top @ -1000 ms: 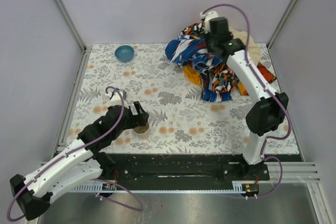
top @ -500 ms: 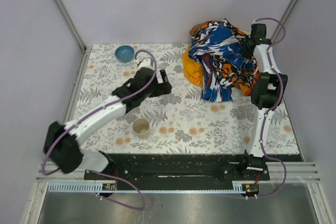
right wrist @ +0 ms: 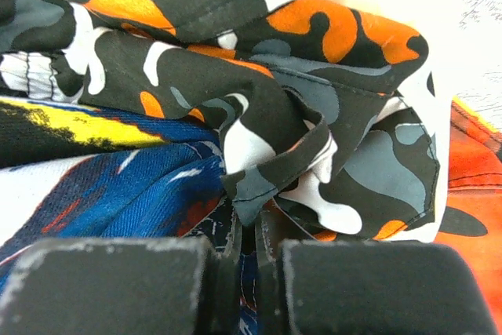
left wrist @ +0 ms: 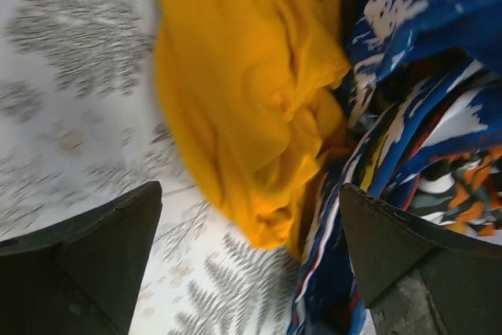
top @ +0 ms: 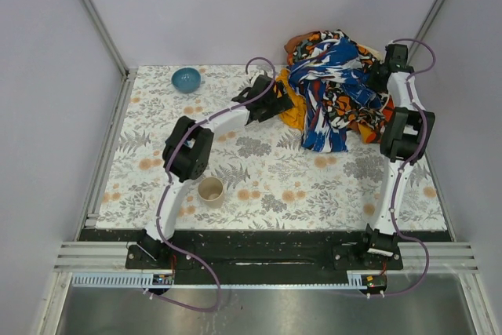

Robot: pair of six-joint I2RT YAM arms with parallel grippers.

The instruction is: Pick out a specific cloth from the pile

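Target item: the cloth (top: 291,106), plain mustard yellow, lies on the left flank of the pile (top: 337,88) in the far right corner of the counter (top: 314,186). Part of it is bunched on the bare surface and part is tucked under blue-streaked fabric. The left gripper (top: 274,103) faces it from the left with its jaws spread wide and nothing held. In the left wrist view the cloth (left wrist: 251,100) sits just ahead of the gripper (left wrist: 249,194), in line with the gap between its fingers (left wrist: 86,264). The right gripper (top: 380,76) is at the pile's right side, jaws nearly together, with a fold of the patterned cloth (right wrist: 314,115) running into the slit.

Assessment: the approach is made and the grasp is not yet taken. The left gripper should advance until both fingers straddle the thick yellow fold nearest the counter. The right-hand finger must stay clear of the blue-streaked fabric touching that fold, so the jaws close on yellow alone. It should then draw toward the left edge while the right gripper restrains the pile.

Not determinable: how far the cloth extends beneath the pile, and how firmly the right gripper's pinch holds. The left wrist view is blurred, and the right wrist view shows no mustard fabric.
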